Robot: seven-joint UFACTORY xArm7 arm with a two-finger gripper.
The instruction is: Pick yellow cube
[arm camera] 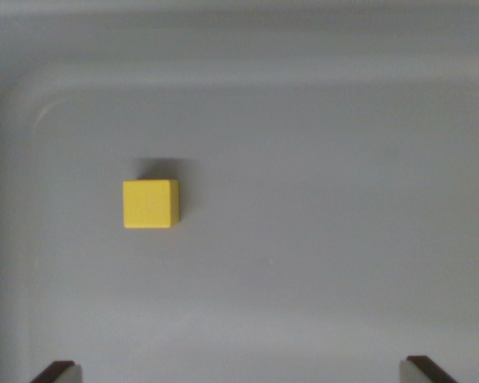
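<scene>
Centrally placed, slightly toward the wrist view's left: yellow cube, resting flat on the pale grey floor of a shallow tray, casting a small shadow behind. Below, at the bottom corners, two dark fingertips of the gripper, spread wide apart, holding nothing, well clear of the cube.

gripper spread wide, empty, two dark fingertips at the bottom corners
</scene>
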